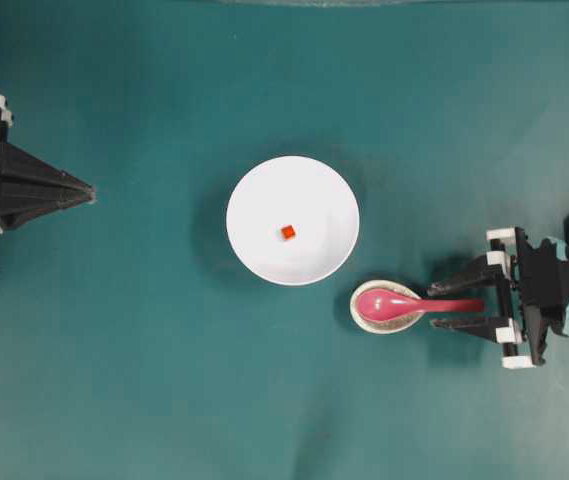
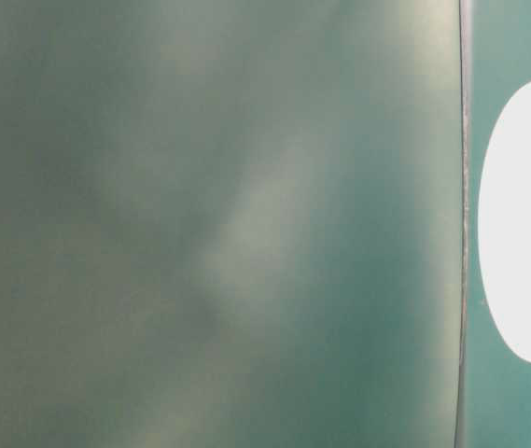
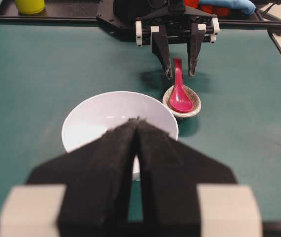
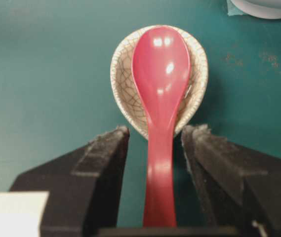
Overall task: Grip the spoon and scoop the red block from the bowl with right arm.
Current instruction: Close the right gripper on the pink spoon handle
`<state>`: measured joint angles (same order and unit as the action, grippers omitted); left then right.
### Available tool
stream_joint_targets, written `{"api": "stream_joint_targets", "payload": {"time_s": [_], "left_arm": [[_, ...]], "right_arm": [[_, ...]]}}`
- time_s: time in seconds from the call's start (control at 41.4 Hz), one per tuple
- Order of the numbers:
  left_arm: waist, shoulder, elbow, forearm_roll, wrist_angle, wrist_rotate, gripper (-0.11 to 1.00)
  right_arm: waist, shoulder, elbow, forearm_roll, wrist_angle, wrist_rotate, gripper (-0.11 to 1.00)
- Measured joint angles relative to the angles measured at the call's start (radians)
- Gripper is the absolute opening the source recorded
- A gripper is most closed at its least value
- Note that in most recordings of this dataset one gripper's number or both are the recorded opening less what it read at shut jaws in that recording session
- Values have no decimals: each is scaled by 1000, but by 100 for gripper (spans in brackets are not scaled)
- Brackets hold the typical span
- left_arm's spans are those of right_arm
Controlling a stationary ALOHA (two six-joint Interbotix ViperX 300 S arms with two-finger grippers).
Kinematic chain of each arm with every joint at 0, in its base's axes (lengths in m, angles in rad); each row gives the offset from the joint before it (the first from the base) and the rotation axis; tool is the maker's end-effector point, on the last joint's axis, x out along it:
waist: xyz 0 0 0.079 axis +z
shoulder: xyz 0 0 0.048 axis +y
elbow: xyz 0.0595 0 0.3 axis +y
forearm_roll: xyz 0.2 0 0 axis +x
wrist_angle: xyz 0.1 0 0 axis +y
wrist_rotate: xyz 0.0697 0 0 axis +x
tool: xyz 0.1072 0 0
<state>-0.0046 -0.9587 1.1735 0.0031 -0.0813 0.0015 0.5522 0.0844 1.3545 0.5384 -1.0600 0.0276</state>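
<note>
The white bowl (image 1: 254, 190) sits mid-table with the tiny red block (image 1: 287, 232) inside it. Just right of it, the pink spoon (image 1: 404, 303) lies in a speckled spoon rest (image 1: 364, 318), handle pointing right. My right gripper (image 1: 434, 306) is open and straddles the handle. In the right wrist view the spoon (image 4: 161, 89) runs between both fingers (image 4: 105, 148) with a gap on each side. My left gripper (image 1: 92, 192) is shut and empty at the far left. In the left wrist view it hides the block inside the bowl (image 3: 96, 111).
A yellow cup (image 3: 29, 6) and a black frame rail (image 3: 56, 17) stand at the table's far edge behind the right arm. The table-level view is mostly a blurred grey-green surface with a white rounded shape (image 2: 526, 224) at its right.
</note>
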Motion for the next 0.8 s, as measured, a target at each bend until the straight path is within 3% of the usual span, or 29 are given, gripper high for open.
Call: {"api": "stream_joint_targets", "payload": {"time_s": [0.797], "left_arm": [[0, 0, 0, 0, 0, 0, 0]], "right_arm": [[9, 57, -9, 12, 0, 37, 49]]}}
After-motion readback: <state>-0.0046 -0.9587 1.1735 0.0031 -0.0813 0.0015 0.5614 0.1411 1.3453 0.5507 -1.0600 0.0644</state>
